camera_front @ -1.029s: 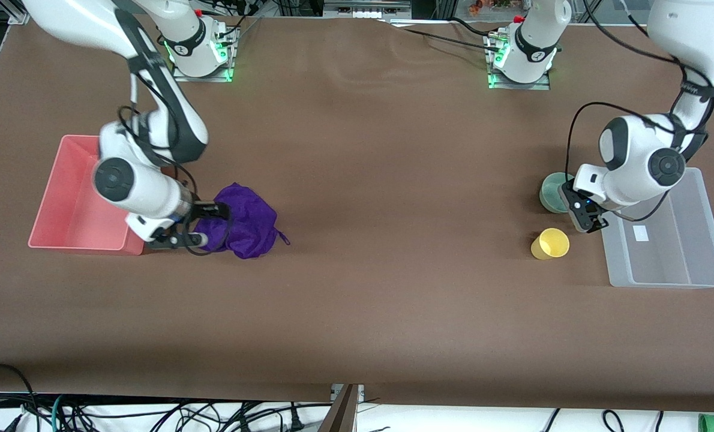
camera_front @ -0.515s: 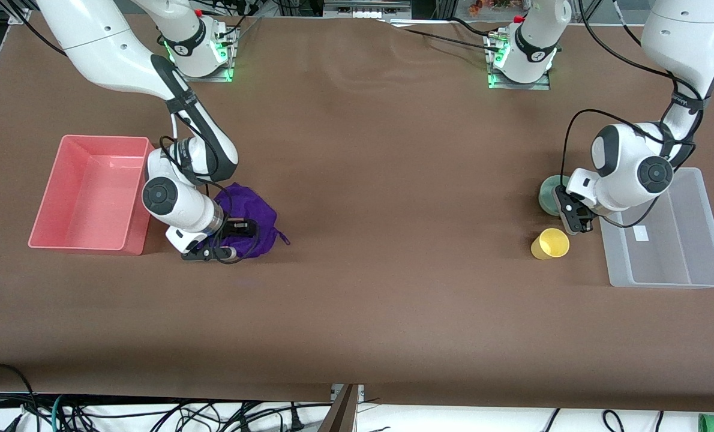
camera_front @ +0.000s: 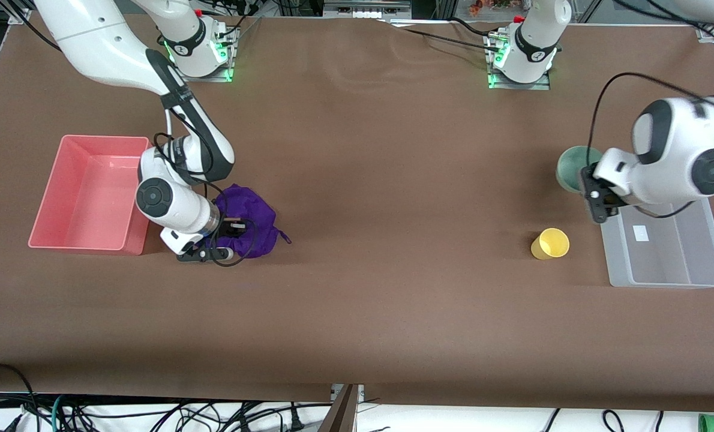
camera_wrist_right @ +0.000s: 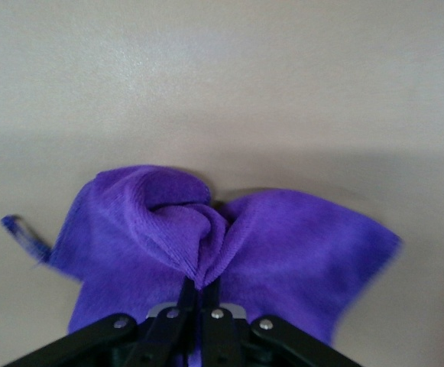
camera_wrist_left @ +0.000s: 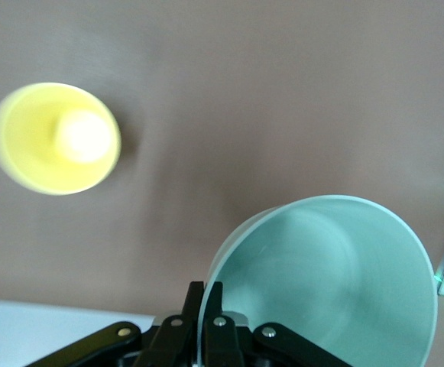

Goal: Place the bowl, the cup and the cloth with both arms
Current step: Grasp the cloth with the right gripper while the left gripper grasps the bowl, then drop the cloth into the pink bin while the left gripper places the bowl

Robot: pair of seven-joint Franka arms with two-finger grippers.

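Left gripper clamped on rim of bowl, jaws pinching wall; bowl tilted, apparently lifted clear of table, just beside clear bin. Cup on table, nearer front camera than bowl, close to clear bin. Right gripper low on cloth, jaws together on bunched fold. Cloth on table just beside red bin.

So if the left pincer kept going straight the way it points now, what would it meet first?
Probably bare table. The left pincer, shut on the bowl rim, points down; the cup sits off to the side, though depth is uncertain.
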